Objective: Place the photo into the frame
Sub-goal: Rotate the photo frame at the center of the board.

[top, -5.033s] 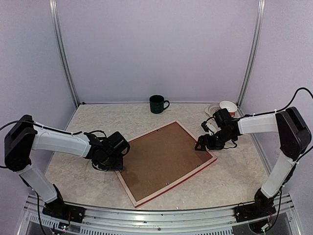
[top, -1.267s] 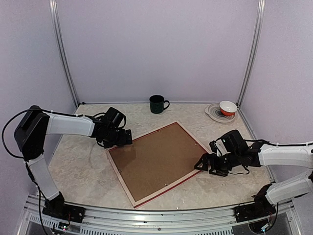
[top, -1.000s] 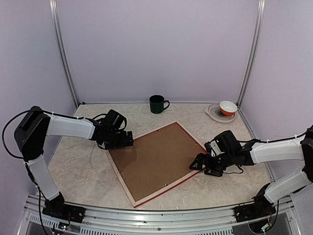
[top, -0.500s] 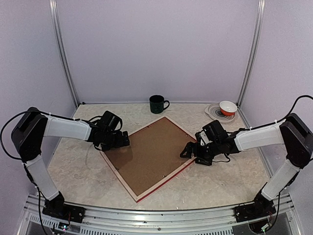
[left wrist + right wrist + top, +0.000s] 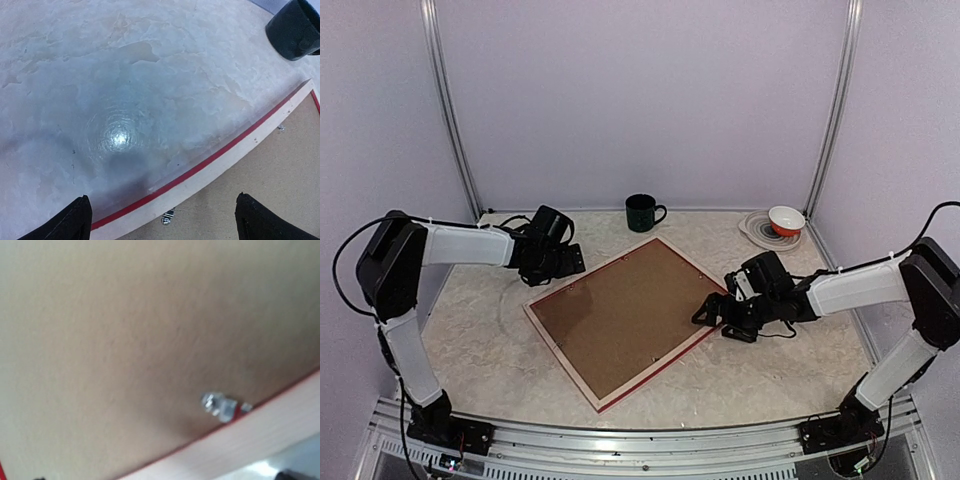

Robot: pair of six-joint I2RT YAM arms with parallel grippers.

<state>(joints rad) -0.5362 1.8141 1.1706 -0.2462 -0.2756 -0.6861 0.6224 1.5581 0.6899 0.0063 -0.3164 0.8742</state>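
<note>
Red runs along the outer edge of the frame (image 5: pixel 660 366), which lies face down near the middle of the table (image 5: pixel 470 345), turned so one corner points at us. We see its pale wood back rim, and inside the rim a brown backing board (image 5: pixel 620 318) fills the whole opening. The left pincer (image 5: pixel 565 270) sits low at the far left side of the frame, near the left corner. In the left wrist view its two black fingers (image 5: pixel 75 220) are spread wide, so this pincer is open and holds nothing. The pale rim with its thin red line runs on a slant between them, and a small metal clip (image 5: pixel 167 217) shows at the edge of the board. We cannot tell if the fingers touch the wood. The right pincer (image 5: pixel 708 314) is down at the right corner of the frame. Its wrist view is blurry and very close, showing only brown board, one shiny clip and a strip of pale rim, but this pincer is open. A dark mug (image 5: pixel 642 212) stands at the back of the table, close behind the frame's back corner. A white and red bowl (image 5: pixel 786 219) sits on a plate (image 5: pixel 756 228) in the far right corner.
</note>
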